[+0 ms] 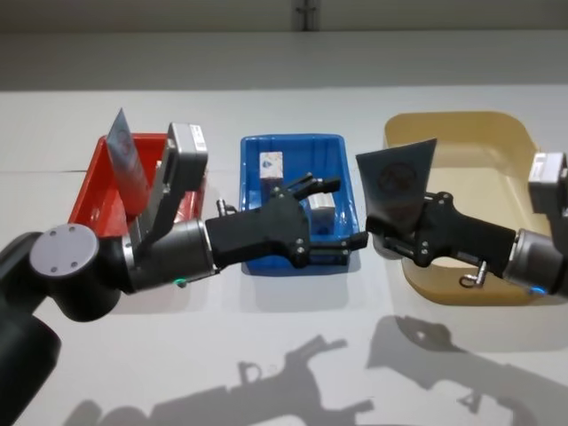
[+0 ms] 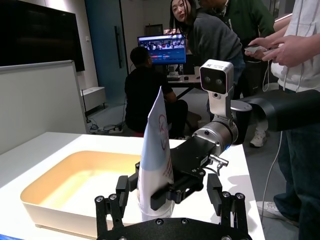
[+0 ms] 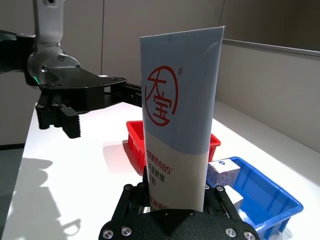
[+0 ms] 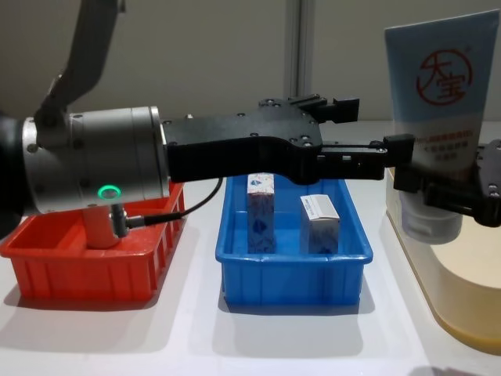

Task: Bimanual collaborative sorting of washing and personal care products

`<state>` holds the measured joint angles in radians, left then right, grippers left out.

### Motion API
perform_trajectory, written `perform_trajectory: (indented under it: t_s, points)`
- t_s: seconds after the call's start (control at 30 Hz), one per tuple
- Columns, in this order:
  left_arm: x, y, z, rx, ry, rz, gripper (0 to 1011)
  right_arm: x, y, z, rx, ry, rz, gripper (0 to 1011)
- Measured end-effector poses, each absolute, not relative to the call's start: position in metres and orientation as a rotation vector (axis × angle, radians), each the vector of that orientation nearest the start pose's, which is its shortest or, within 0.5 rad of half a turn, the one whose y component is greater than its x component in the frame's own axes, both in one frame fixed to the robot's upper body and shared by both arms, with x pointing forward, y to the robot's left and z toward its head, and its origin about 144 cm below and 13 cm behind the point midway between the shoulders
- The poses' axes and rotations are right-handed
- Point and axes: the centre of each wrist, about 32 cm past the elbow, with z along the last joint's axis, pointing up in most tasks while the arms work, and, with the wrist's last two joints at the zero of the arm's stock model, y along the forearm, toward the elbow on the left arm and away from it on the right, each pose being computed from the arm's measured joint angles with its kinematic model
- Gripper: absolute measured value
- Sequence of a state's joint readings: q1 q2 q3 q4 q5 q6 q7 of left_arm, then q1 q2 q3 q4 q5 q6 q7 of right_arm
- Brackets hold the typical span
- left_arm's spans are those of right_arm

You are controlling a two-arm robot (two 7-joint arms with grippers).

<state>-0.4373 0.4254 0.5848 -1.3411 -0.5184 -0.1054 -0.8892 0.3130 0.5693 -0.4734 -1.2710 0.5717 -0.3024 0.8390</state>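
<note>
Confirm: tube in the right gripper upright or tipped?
Upright: the tube stands cap-down in the right gripper, crimped end up.

Indoor robotics lab set within an office-type workroom. A white table [image 1: 177, 337] serves as the test bench. Beyond the table's edge stand a pale partition panel [image 2: 40, 100], a large dark wall screen [image 2: 35, 32], a lit computer monitor [image 2: 161, 49] on a desk, and loose cables [image 2: 107, 129] on the floor.

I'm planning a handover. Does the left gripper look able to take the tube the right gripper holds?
Probably yes. The left gripper is open and faces the tube, with nothing between them. The right gripper clamps only its lower end, leaving the upper body free.
</note>
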Motion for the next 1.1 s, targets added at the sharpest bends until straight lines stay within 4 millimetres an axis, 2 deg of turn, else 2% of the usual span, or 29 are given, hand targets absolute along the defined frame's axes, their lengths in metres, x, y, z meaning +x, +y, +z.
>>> perform_trajectory:
  t_s: [0.4, 0.8, 1.1]
  points:
    - [0.545, 0.221, 1.183, 0.019, -0.082, 0.270, 1001, 0.516, -0.344, 1.147, -0.052, -0.177, -0.696, 455]
    - [0.545, 0.221, 1.183, 0.019, -0.082, 0.270, 1001, 0.519, -0.353, 1.147, -0.074, -0.205, -0.837, 455]
    - [0.545, 0.221, 1.183, 0.019, -0.082, 0.270, 1001, 0.526, -0.352, 1.144, -0.101, -0.204, -0.910, 455]
